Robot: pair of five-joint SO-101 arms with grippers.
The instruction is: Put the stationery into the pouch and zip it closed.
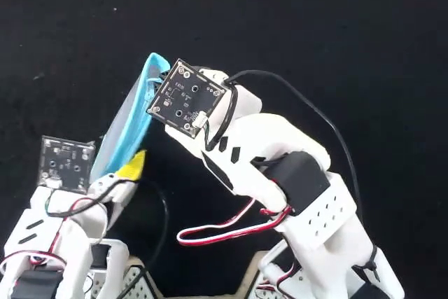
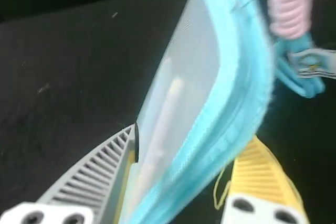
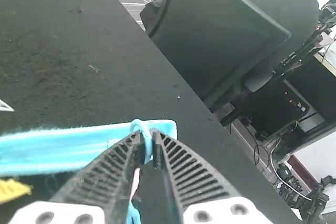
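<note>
Zipping looks like the step in hand, so my take: keep the holding side firm and pull the slider straight along the teeth, not up or sideways, or the fabric will bunch.

High view: the pouch [image 1: 127, 125] is lifted off the black tabletop [image 1: 336, 47], tilted on edge and held up by the right arm. The left gripper [image 1: 124, 167] is open around its near end from low down. The right arm is bent over the far end, wrist turned down on it.

Left wrist view: fingers [image 2: 262, 182] are open around the pouch body, one grey and one yellow, either side of it. You can make out pens [image 2: 168, 114] through the clear side, so the stationery seems to be in. A pink charm [image 2: 289, 3] hangs by the far end, probably on the zip, though it's blurry so don't quote me.

Right wrist view: the right gripper [image 3: 149, 141] is pinched together on the little blue loop [image 3: 137, 126] at the pouch's corner. That loop sits at the very end of the blue edge, so I'd guess the zip is about run out. I'd give it one last gentle tug once the left gripper is holding firm, then check the seam for a gap.
</note>
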